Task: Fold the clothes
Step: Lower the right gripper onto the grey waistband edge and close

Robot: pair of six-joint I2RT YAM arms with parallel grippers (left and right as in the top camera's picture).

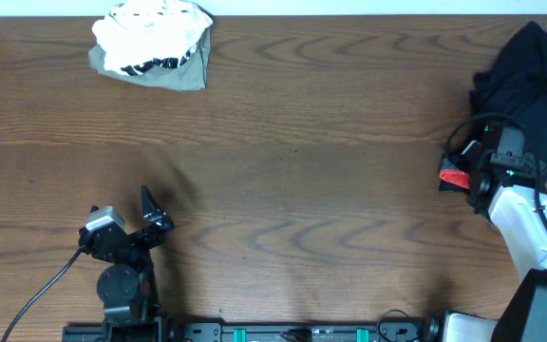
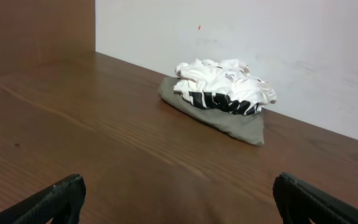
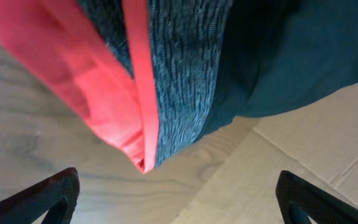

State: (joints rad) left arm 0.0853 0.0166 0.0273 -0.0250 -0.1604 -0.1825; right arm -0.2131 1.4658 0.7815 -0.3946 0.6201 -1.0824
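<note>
A pile of white, black-striped and olive clothes [image 1: 155, 43] lies bunched at the table's far left; it also shows in the left wrist view [image 2: 222, 93], well ahead of my jaws. A heap of black clothes [image 1: 530, 76] sits at the far right edge. My left gripper [image 1: 155, 211] is open and empty, raised near the front left [image 2: 179, 205]. My right gripper [image 1: 459, 171] is at the black heap's near edge, by a red piece of cloth [image 1: 455, 177]. In the right wrist view a red and blue-grey garment [image 3: 166, 74] lies just ahead of my wide-open jaws [image 3: 176, 199].
The brown wooden table [image 1: 302, 190] runs between the two piles. A white wall [image 2: 260, 37] stands behind the far edge. Under the garment the right wrist view shows a pale wood surface [image 3: 55, 149] and a flat cardboard-like sheet [image 3: 303, 155].
</note>
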